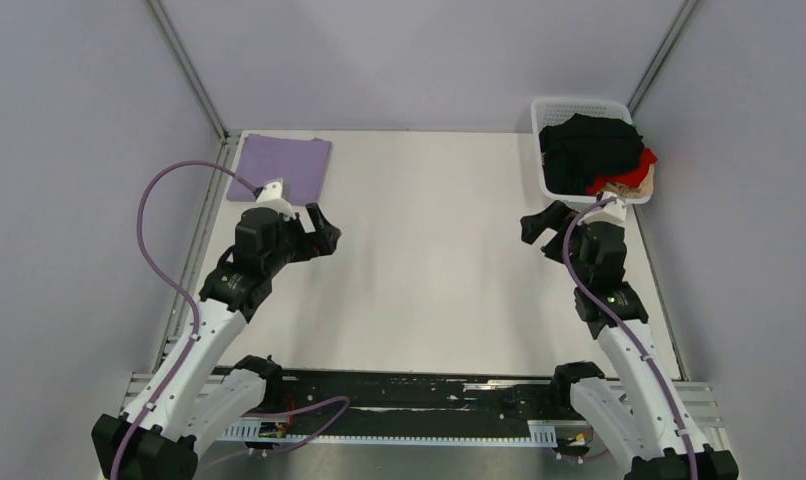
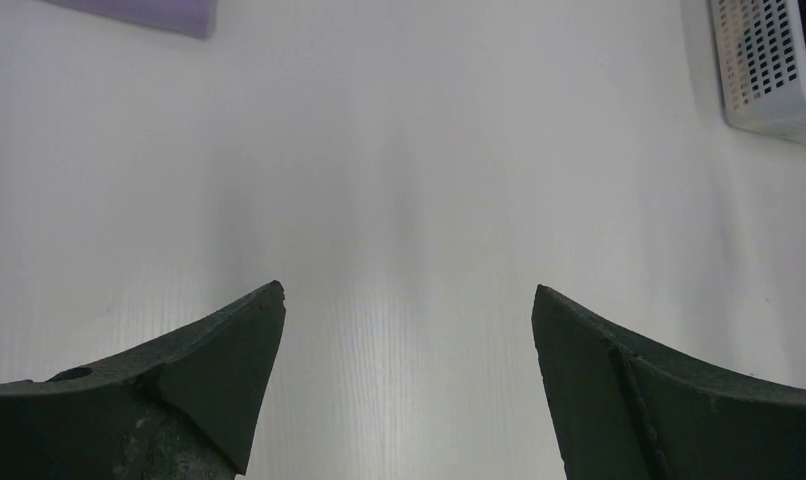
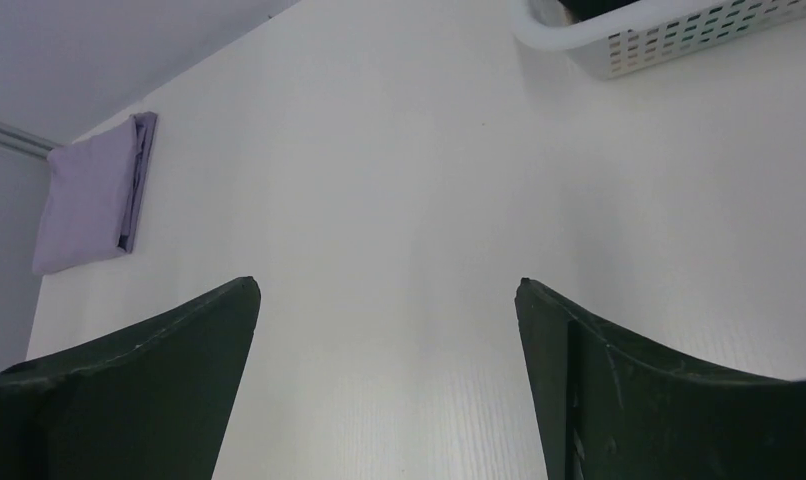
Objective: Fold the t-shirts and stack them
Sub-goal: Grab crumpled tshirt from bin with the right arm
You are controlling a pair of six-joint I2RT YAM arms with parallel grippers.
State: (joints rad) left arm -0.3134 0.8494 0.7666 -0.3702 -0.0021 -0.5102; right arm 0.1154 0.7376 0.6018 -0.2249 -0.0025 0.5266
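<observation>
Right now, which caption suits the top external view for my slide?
Open left hand and right hand; folded lavender cloth t-shirt back left, black cloth t-shirt in white plastic mesh basket.

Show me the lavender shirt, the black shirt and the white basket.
lavender shirt (image 1: 284, 165), top view, middle of the folded cloth.
black shirt (image 1: 589, 150), top view, centre of the bundle.
white basket (image 1: 579, 103), top view, far rim.

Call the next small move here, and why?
Probably reach the right jaws, open and empty, over to the black tee on top in the basket: it sits nearest that arm, and only the lavender tee lies folded on the table.
</observation>
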